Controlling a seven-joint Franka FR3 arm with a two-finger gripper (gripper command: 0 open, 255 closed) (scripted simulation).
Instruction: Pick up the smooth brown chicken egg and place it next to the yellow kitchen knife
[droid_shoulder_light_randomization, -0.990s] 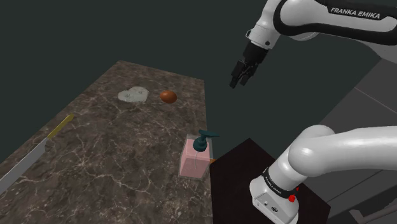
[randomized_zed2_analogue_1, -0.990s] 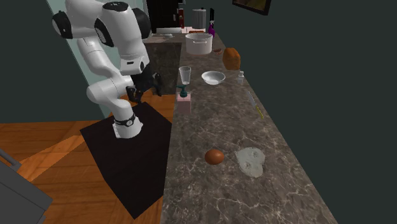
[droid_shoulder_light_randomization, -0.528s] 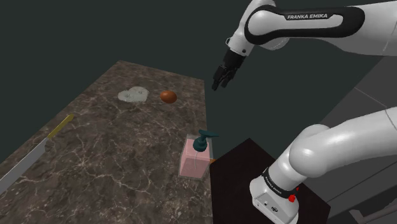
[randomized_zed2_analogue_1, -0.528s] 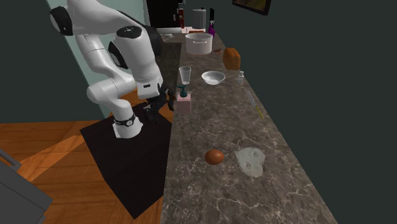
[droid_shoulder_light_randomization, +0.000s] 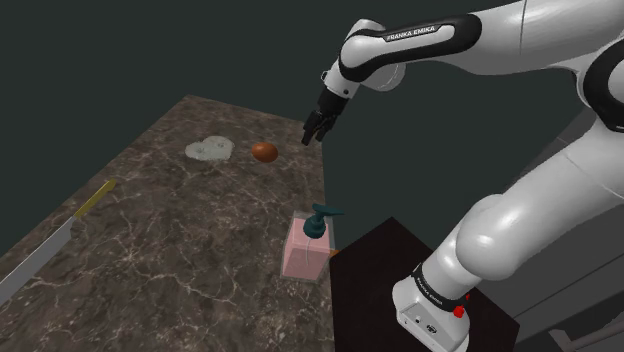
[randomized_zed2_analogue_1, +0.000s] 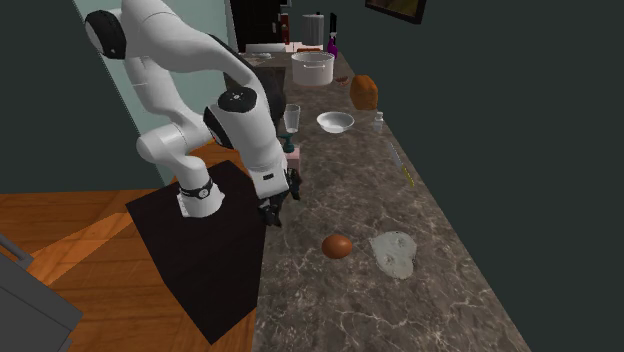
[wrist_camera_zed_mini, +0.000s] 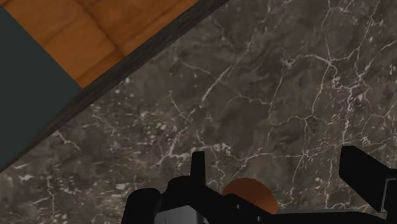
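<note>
Gripper: upper mid-frame, fingers apart, nothing held.
Risk: we reckon the round egg rolls away if the pinch lands off-ctr.

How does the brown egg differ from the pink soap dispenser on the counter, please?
The egg is brown, rounded and small; the soap dispenser is pink, boxy and taller, with a dark teal pump. The egg lies beside a pale lump; the dispenser stands upright at the counter's edge by the stand. Both rest on the dark marbled counter.

The countertop looks like dark veined stone, the egg smooth, the floor wood, the arm glossy.
</note>
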